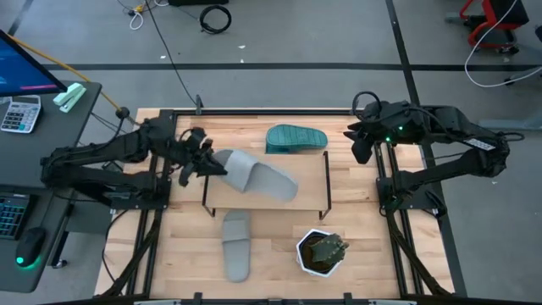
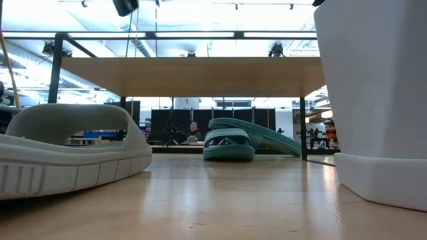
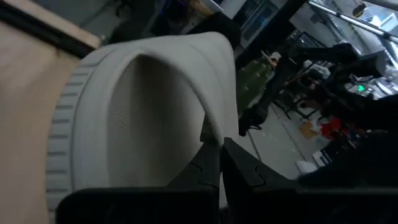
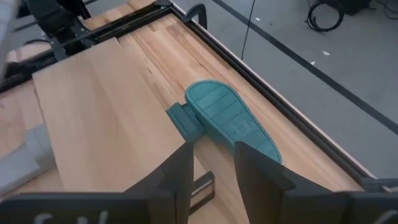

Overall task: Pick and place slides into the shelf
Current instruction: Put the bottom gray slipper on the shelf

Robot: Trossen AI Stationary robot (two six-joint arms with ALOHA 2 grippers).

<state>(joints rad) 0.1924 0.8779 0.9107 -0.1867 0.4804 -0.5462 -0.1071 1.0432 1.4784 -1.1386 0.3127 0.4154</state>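
The slides lay in three places on the wooden counter (image 1: 182, 254). At the left, the left gripper (image 1: 206, 163) was clamped on the toe end of one light grey slide (image 1: 258, 176), its fingers (image 3: 208, 165) pinched together on the rim in the left wrist view. That slide stretched from the gripper out over the left part of the shelf (image 1: 313, 182), angled toward the board's middle; whether it rested on the board or hung just above it could not be told. In front of the shelf, nearer the counter's front edge, a second light grey slide (image 1: 236, 245) lay flat and lengthwise; it filled the left foreground in the low view (image 2: 67, 150). To its right stood a white hexagonal plant pot (image 1: 320, 253) holding a small green plant, near the shelf's front right leg.

Behind the shelf, near the counter's back edge, the teal slides (image 1: 296, 139) lay together, one upside down with its ribbed sole up, propped on the other; the low view showed them past the shelf's board, the upper one tilted (image 2: 243, 140). The shelf's light-wood top spanned most of that view (image 2: 193, 75), on thin black legs.

At the right, the right gripper (image 1: 356, 141) hung above the counter's back right corner, well apart from the teal slides, its fingers (image 4: 180, 171) standing apart and holding nothing.
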